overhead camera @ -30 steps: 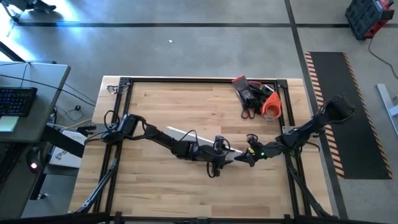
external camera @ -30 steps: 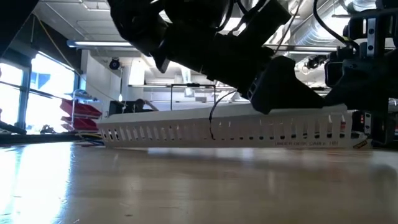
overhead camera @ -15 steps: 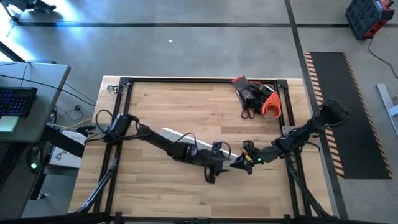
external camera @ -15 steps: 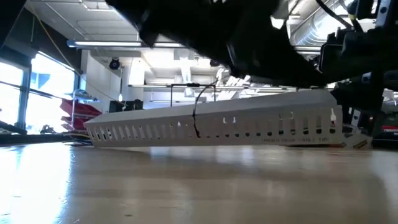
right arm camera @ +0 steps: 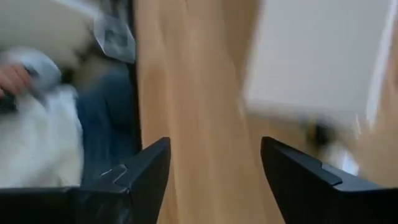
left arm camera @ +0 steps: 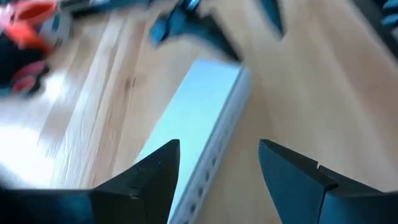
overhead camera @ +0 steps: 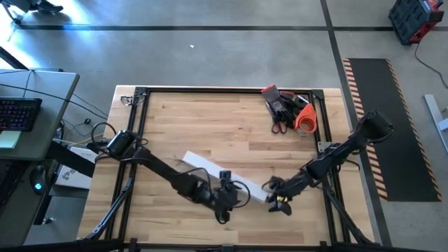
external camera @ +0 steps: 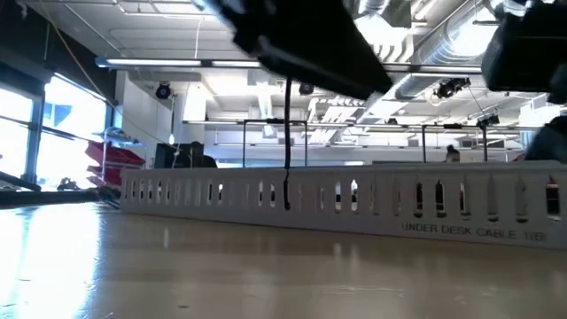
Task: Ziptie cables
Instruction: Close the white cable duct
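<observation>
The desk was bordered by a black frame, and most of the wooden top was bare, with open room over the far half and the left part. A red, black and orange tool heap was kept at the far right corner, well apart from both arms. A long white channel strip was laid slanting across the near middle, flat on the wood.

The left pincer was held low over the strip's near-right part. In the left wrist view its fingers were spread, with the strip running ahead between them and nothing pinched. The right pincer was placed just beside the strip's right end, well in from the desk's right edge. In the right wrist view it was seen spread, with the strip's end just ahead over the wood.

The cables could not be made out for certain in any view. A thin dark wire was seen in the low view hanging in front of the strip, possibly one of them or the arm's own lead.

Lettering on the strip's side was read as "UNDER DESK CABLE", the rest being too blurred. Blue cloth of a person was seen past the desk edge.
</observation>
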`<state>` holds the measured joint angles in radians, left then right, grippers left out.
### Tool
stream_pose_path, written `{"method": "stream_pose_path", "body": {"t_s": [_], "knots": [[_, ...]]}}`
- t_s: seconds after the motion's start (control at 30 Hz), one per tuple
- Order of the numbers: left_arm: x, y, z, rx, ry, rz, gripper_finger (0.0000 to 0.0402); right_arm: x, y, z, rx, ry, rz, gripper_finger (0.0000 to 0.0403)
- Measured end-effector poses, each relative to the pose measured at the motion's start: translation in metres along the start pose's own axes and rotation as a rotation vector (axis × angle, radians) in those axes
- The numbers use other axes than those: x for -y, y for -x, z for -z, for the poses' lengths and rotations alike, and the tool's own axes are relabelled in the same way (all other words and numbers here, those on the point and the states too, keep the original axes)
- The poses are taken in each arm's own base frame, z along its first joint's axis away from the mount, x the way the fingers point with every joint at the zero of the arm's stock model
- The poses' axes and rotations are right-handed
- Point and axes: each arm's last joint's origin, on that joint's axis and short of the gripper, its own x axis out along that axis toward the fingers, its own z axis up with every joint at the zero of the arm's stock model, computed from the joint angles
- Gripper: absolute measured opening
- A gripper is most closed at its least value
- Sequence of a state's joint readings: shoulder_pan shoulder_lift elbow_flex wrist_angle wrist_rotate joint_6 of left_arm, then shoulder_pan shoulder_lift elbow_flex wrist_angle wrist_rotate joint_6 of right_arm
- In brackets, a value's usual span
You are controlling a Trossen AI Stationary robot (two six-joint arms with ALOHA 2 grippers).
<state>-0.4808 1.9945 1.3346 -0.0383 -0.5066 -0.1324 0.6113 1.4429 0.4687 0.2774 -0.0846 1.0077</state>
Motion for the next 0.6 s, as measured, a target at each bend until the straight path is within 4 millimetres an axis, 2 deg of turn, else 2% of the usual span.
{"method": "stream_pose_path", "body": {"t_s": [0.1, 0.2, 0.3, 0.4, 0.5, 0.6], "knots": [[0.002, 0.002, 0.007, -0.055, 0.028, -0.033, 0.0202, -0.012, 0.002, -0.001, -0.173, 0.02, 0.084, 0.023], [-0.001, 0.004, 0.012, -0.103, 0.051, -0.091, 0.0202, -0.037, 0.007, -0.006, -0.232, 0.17, 0.136, 0.0224], [-0.006, 0.012, 0.015, -0.148, 0.074, -0.17, 0.0202, -0.068, 0.014, -0.007, -0.155, 0.441, 0.228, 0.0215], [-0.013, 0.025, 0.014, -0.177, 0.102, -0.239, 0.0202, -0.091, 0.014, 0.004, -0.038, 0.783, 0.382, 0.0206], [-0.02, 0.035, 0.016, -0.221, 0.109, -0.28, 0.0202, -0.097, 0.001, 0.023, -0.02, 1.131, 0.537, 0.02], [-0.026, 0.045, 0.018, -0.265, 0.121, -0.333, 0.0202, -0.096, -0.02, 0.039, 0.005, 1.334, 0.721, 0.0195]]}}
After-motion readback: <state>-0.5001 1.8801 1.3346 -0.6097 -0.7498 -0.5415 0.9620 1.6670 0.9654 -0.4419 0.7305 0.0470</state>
